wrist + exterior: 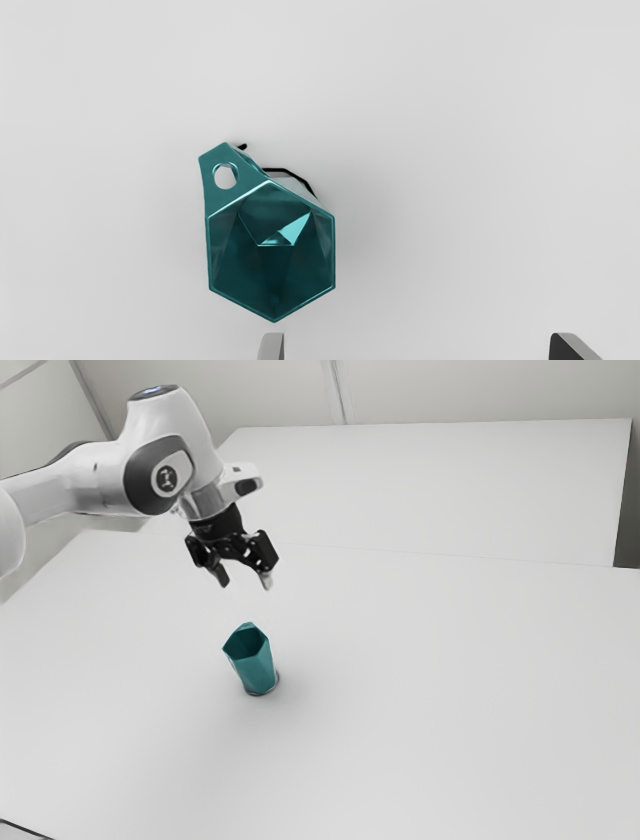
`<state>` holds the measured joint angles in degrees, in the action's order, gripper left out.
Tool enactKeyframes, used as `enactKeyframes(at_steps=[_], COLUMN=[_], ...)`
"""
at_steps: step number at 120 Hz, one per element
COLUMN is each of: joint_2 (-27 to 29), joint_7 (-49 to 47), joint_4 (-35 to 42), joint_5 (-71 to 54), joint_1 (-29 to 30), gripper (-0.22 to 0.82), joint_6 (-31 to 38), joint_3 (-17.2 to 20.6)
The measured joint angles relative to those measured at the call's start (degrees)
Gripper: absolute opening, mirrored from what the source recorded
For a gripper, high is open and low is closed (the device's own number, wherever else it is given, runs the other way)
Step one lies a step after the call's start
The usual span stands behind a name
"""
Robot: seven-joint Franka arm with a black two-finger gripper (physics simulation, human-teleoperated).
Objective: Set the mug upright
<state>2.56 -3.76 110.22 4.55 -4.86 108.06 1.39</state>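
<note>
My gripper hangs open in the air above the mug, with a gap between its fingertips and the rim. The teal, faceted mug stands upright on its base, its mouth facing up. In the wrist view I look down into the mug, which has a six-sided rim and a handle with a hole through it on the side away from my fingers. Nothing is held in the gripper, whose two tips are wide apart; the mug's rim lies close to one of them in that view.
A white table spreads around the mug. Behind it is another white surface, with pale walls beyond. A dark-edged item shows at the exterior view's lower left corner.
</note>
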Motion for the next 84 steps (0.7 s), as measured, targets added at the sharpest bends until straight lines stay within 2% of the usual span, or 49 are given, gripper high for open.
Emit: enactKeyframes(at_steps=[84], joint_2=[-1.8], joint_7=[0.1], joint_4=[-18.1], joint_5=[-3.8], joint_1=[1.8], gripper=[0.59], joint_6=[-20.2], joint_3=[-0.4])
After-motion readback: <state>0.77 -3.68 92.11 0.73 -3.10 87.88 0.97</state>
